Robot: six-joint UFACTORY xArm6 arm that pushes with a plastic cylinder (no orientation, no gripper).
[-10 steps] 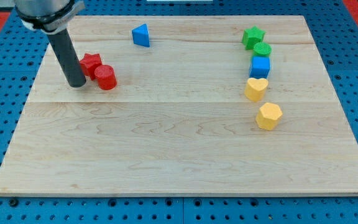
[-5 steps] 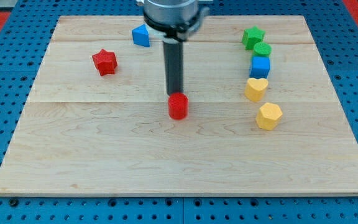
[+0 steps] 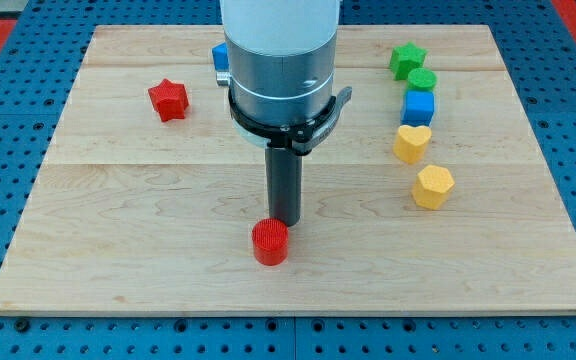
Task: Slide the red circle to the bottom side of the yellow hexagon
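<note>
My tip (image 3: pixel 285 221) sits just above the red circle (image 3: pixel 270 242), probably touching its top edge, holding nothing since it is a bare rod. The circle lies low on the board (image 3: pixel 118 250), well left of the yellow hexagon (image 3: pixel 433 187). Pushed further from this side, it could slide off the bottom edge. The yellow heart (image 3: pixel 412 143), blue cube (image 3: pixel 418 105), green blocks and red star (image 3: pixel 168 99) stand clear of the path.

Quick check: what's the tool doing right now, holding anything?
No gripper here, only a rod, holding nothing. My tip sits just above the red circle block in the view, at its upper right edge.
</note>
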